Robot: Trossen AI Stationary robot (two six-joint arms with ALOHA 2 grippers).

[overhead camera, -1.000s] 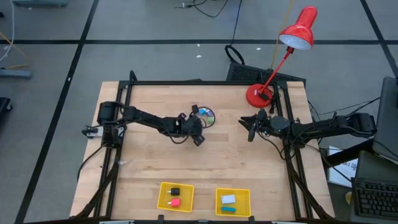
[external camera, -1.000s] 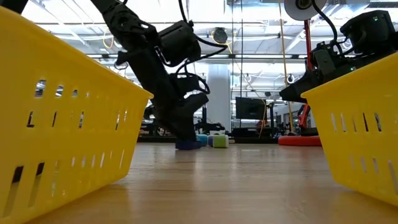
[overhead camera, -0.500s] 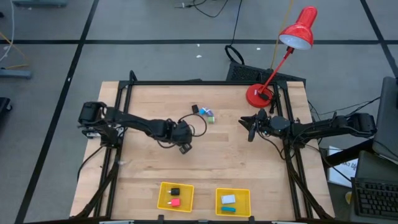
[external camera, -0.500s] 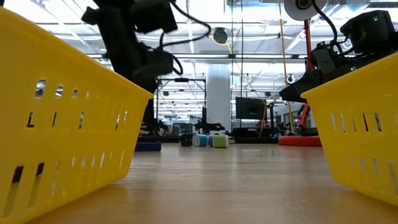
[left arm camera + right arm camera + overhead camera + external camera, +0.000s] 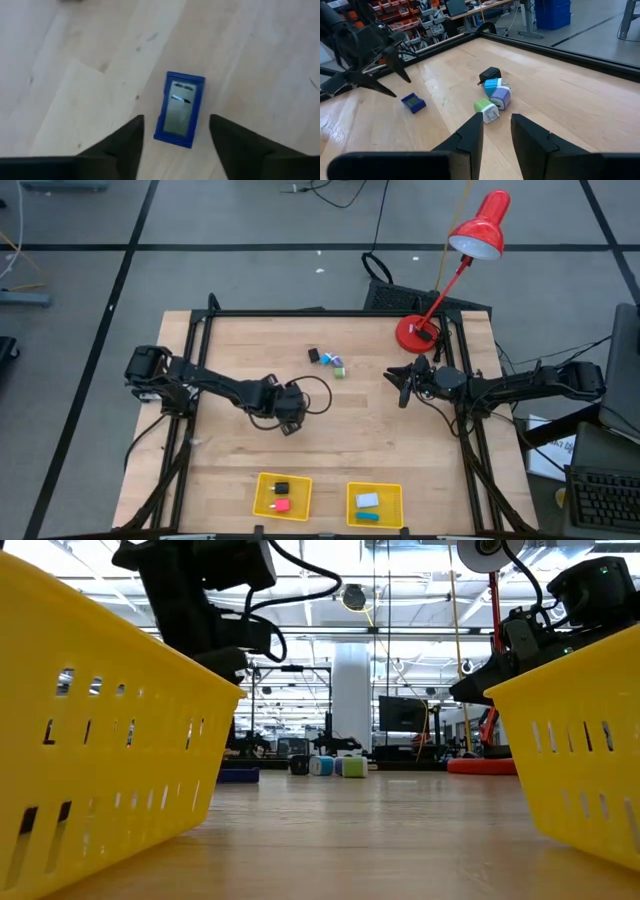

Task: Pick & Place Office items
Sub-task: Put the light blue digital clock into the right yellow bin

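Blue item [image 5: 179, 109] on table btwn open left claw [image 5: 175, 134] fingers, ungripped.

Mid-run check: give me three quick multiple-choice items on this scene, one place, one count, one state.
1. Where is the blue item?
A. In a yellow tray
B. On the table, below the left pincer
C. On the floor

2. How many items lie in the yellow tray nearer the left arm?
A. Two
B. None
C. Four

3. The left pincer is:
A. shut on the blue item
B. shut, empty
C. open, empty

1 B: the left wrist view shows it lying on the wood.
2 A: one black item, one pink-red item.
3 C: its fingers stand apart, clear of the item.
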